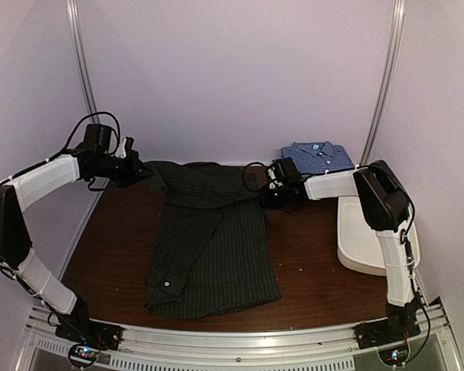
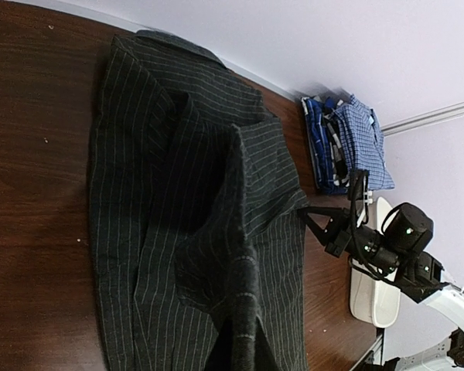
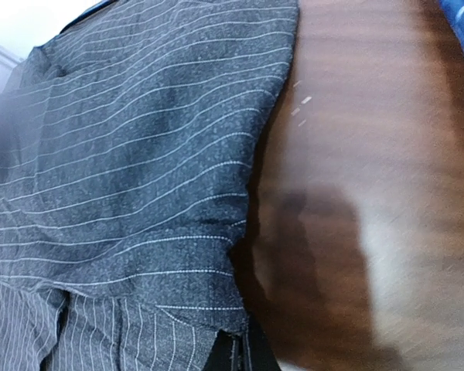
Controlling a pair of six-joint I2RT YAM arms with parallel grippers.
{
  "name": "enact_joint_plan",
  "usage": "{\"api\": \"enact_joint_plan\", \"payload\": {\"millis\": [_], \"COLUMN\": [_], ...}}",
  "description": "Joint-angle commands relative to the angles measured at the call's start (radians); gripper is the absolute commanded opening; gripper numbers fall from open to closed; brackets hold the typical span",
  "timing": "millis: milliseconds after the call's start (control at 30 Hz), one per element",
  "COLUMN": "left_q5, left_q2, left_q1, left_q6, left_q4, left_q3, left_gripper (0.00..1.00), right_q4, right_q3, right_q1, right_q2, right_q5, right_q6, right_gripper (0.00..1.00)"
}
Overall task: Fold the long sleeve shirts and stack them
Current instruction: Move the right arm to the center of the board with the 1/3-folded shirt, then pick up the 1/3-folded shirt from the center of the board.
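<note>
The dark charcoal pinstriped shirt [image 1: 213, 247] lies flat in the middle of the table, collar end toward the back wall. My left gripper [image 1: 143, 175] is shut on its back left corner. In the left wrist view the cloth [image 2: 162, 178] rises in a pinched ridge into the jaws at the bottom edge [image 2: 243, 359]. My right gripper [image 1: 267, 195] is shut on the shirt's back right edge. The right wrist view shows the cloth [image 3: 139, 154] held between the jaws [image 3: 240, 357]. The blue checked shirt [image 1: 319, 157] lies folded at the back right, on a navy one [image 2: 319, 147].
A white oblong tub [image 1: 363, 236] stands at the right side of the table, beside my right arm. The brown table top [image 1: 313, 255] shows between shirt and tub. The walls close in at the back and on both sides.
</note>
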Motion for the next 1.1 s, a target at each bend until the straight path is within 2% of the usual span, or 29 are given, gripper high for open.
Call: {"api": "enact_joint_plan", "payload": {"millis": [0, 133, 267, 333, 633, 933, 1067], "left_q5": [0.045, 0.063, 0.06, 0.053, 0.069, 0.103, 0.108], "left_q2": [0.038, 0.079, 0.101, 0.106, 0.127, 0.125, 0.13], "left_q1": [-0.024, -0.036, -0.036, -0.036, -0.036, -0.036, -0.036], "left_q6": [-0.027, -0.027, -0.014, -0.004, 0.015, 0.014, 0.013], "left_q4": [0.108, 0.117, 0.107, 0.097, 0.082, 0.084, 0.087], "left_q3": [0.003, 0.039, 0.097, 0.123, 0.174, 0.189, 0.188], "left_gripper": [0.0, 0.0, 0.0, 0.0, 0.0, 0.0, 0.0], "right_q4": [-0.085, -0.141, -0.163, -0.169, -0.228, -0.344, -0.359], "right_q3": [0.078, 0.1, 0.005, -0.066, -0.468, -0.695, -0.797], "right_q1": [-0.033, -0.038, -0.02, -0.005, 0.155, 0.335, 0.379], "right_q2": [0.031, 0.013, -0.086, -0.153, -0.525, -0.768, -0.851], "right_q5": [0.034, 0.027, 0.028, 0.033, 0.099, 0.173, 0.156], "right_q6": [-0.051, -0.066, -0.072, -0.063, 0.045, 0.235, 0.31], "right_gripper": [0.04, 0.22, 0.37, 0.41, 0.42, 0.39, 0.37]}}
